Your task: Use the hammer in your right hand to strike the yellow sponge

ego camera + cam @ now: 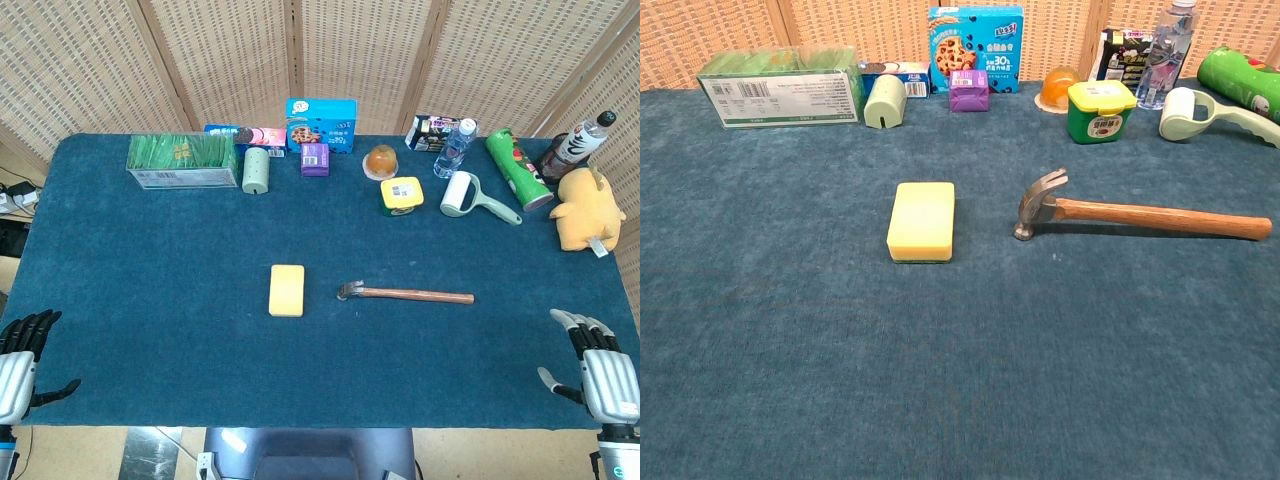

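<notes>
Listing by view, with the hammer taken as landmark.

Head view:
- hammer (405, 293): laid flat on the blue bench (150, 260), untouched. Its long axis runs left to right, metal head at the left end, wooden handle toward the right.
- yellow sponge (287, 290): laid flat just left of the hammer head, apart from it.
- right hand (595, 365): seen at the near bench edge, well to the right of and nearer than the handle end; released, fingers spread, nothing held.
- left hand (25, 360): seen at the opposite near corner, far left of the hammer; also released and holding nothing.
- Boxes, bottles, a lint roller (468, 195) and a plush toy (585, 210) are ranged well behind the hammer.

Chest view:
- hammer (1140, 212): head down on the cloth, handle slightly angled, its end close to the right frame edge.
- yellow sponge (922, 220): left of the hammer head.
- Neither hand is shown.

Judgement: the handle end is pointed toward the right hand, which is far nearer than the left; the grasp is not yet made, and the handle must be reached forward and inward.
</notes>
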